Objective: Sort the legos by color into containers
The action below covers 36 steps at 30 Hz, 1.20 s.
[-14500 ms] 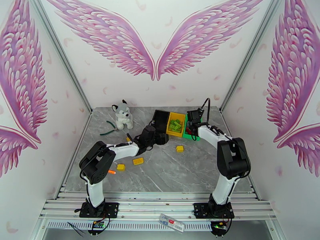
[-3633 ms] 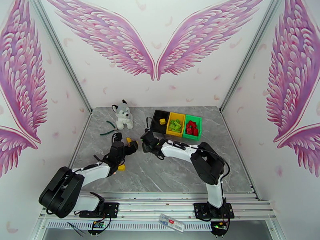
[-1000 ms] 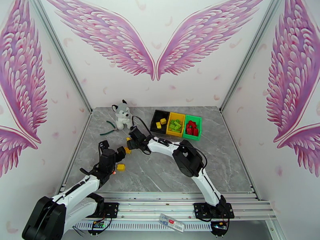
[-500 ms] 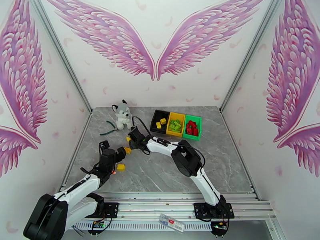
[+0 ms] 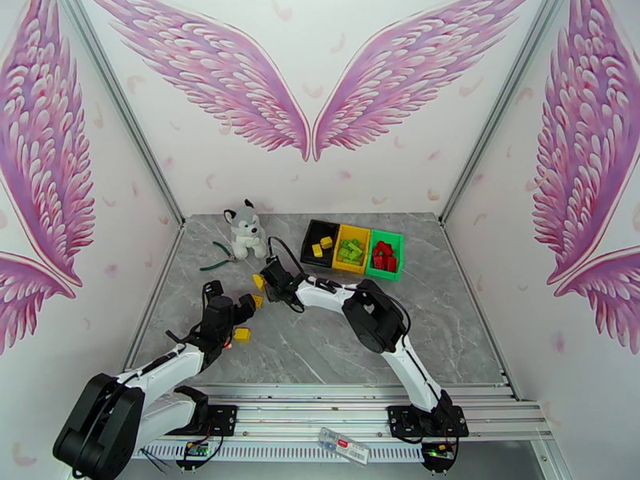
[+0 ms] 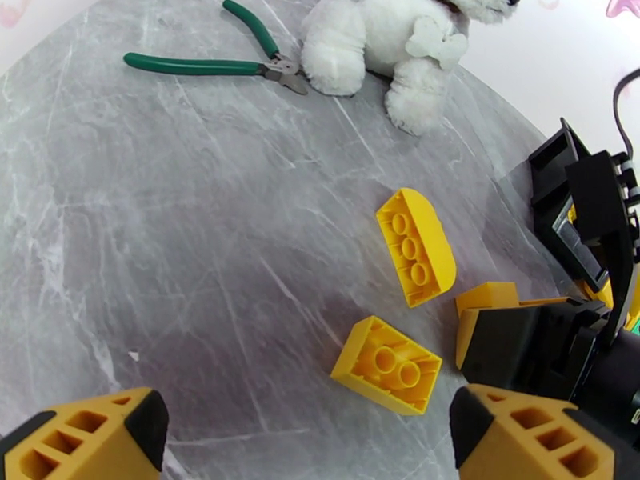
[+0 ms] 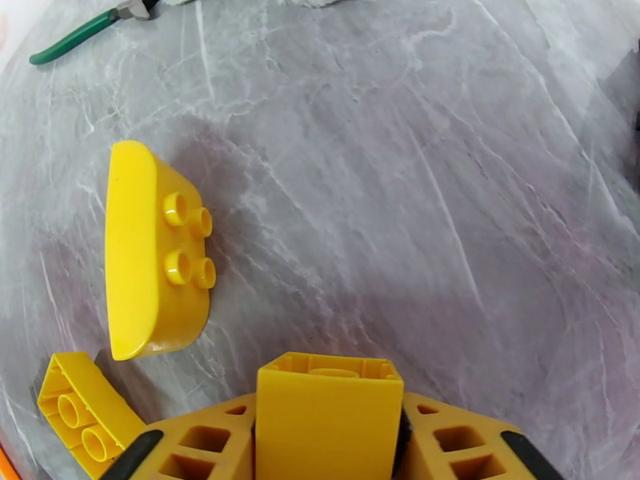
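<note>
Right gripper (image 7: 330, 430) is clamped on a smooth, boxy yellow brick (image 7: 330, 394), hollow end pointing outward. At its 10 o'clock a curved yellow brick (image 7: 156, 250) lies on its side on the grey marbled table (image 7: 448, 154), studs toward 3 o'clock. A rectangular yellow brick (image 7: 76, 402) sits at 8 o'clock. Left gripper (image 6: 308, 422) is spread wide with nothing between its fingers, and that rectangular brick lies just at its 12 o'clock. The left wrist view adds green-handled pliers (image 6: 208, 64) and a fluffy husky plush (image 6: 384, 34). The top view gives us the containers (image 5: 349, 270) at 2 o'clock of the right gripper: yellow pieces in the black bin (image 5: 307, 246), light green in the middle, red at the far end. A few seconds ago the black bin held one yellow piece; now we see two.
</note>
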{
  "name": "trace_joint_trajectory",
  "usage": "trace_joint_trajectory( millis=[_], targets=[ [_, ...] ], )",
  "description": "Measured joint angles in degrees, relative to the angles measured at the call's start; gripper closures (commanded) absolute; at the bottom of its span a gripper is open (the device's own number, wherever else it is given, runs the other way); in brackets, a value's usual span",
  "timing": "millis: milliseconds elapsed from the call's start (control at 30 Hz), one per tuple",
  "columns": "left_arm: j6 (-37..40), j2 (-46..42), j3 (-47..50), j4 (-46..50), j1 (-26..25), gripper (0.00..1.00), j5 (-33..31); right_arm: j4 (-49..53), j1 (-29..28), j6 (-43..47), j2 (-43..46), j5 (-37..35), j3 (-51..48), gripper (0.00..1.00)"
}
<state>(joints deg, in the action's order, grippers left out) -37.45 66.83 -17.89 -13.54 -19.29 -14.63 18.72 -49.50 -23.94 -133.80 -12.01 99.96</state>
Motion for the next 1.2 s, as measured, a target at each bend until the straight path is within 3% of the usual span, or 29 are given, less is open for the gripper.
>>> trace_joint_trajectory(
  millis=[433,667,900,1000,1200],
  targets=[
    [6.97,5.09,-5.81,-10.62,-7.85,0.01,0.17,-1.27,6.21,0.04,10.58,0.61,-8.7,0.69],
    [10.43,7.54,-12.07,-13.51,-7.72,0.01,-0.79,-2.8,12.02,0.55,14.93,0.66,-9.14,0.69],
    [10.21,14.12,-18.6,-14.43,-4.57,0.01,3.21,-1.38,17.14,1.29,13.97,0.68,-5.75,0.68],
    [10.05,16.46,-19.93,-13.18,-3.48,0.01,5.07,-1.33,18.86,1.31,12.44,1.18,-2.38,0.63],
    [10.16,17.73,-21.46,-9.46,-3.1,0.04,6.6,-0.42,20.59,2.16,8.94,1.55,2.38,0.4]
  ],
)
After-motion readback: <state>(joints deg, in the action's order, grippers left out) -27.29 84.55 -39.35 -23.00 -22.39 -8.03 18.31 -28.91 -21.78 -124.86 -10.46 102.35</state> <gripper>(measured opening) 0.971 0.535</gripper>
